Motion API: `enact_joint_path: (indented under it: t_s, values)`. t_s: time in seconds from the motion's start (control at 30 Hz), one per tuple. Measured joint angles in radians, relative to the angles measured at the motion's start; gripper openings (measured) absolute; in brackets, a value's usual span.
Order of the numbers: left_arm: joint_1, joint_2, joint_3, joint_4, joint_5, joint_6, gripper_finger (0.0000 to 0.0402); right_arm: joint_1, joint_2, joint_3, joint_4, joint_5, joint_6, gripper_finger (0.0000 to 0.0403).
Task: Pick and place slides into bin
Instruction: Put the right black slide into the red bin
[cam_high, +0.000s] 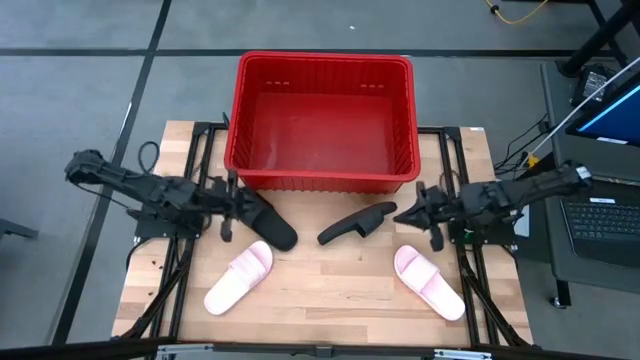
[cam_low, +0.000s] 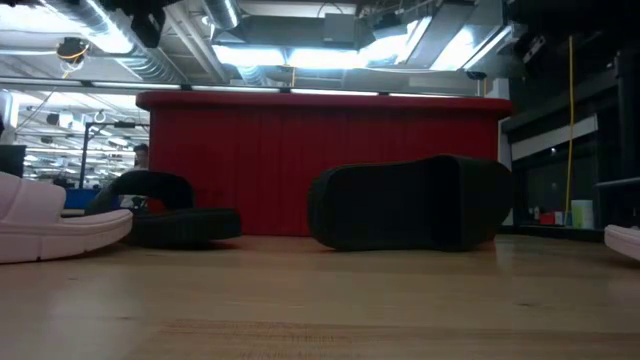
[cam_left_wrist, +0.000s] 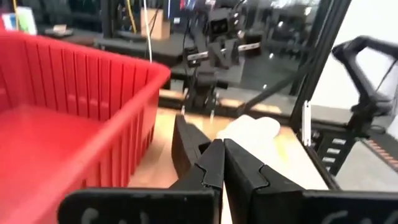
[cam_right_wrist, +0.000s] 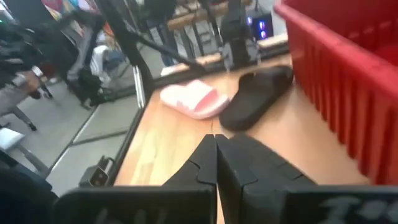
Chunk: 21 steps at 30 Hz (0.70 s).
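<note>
Task state at the outset. The red bin (cam_high: 322, 122) holds no sandals; its floor shows bare in the high view. All four slides lie on the wooden table (cam_high: 330, 295) in front of the bin's near wall, so, as far as can be judged, all the picking and placing is left to do. One black slide (cam_high: 268, 224) lies flat near the bin's left front corner; the other black slide (cam_high: 356, 223) is tipped on its edge near the middle of the bin's front wall. Two pink slides, one left (cam_high: 239, 277) and one right (cam_high: 428, 282), lie farther from the bin. The left gripper (cam_high: 229, 207) hangs high above the flat black slide, fingers pressed together and holding nothing. The right gripper (cam_high: 409, 213) hangs high above the table, clear of the tipped slide, likewise closed and empty.
</note>
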Motion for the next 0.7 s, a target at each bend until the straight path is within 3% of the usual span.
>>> enact_joint_path:
  t_s: [0.17,0.27,0.43,0.7]
  values:
    - [-0.077,0.120,0.046,0.007,-0.070,-0.024,0.0001,0.079,0.148,0.002,0.157,0.030,0.013,0.0002]
    - [-0.121,0.175,0.094,0.007,-0.071,-0.024,0.0001,0.129,0.215,0.048,0.158,0.047,0.047,0.0002]
    - [-0.192,0.212,0.176,-0.031,-0.078,0.033,0.0002,0.212,0.305,0.205,-0.006,0.113,0.033,0.0002]
    - [-0.282,0.215,0.234,-0.246,-0.238,-0.080,0.0002,0.332,0.464,0.419,-0.234,0.318,0.074,0.0002]
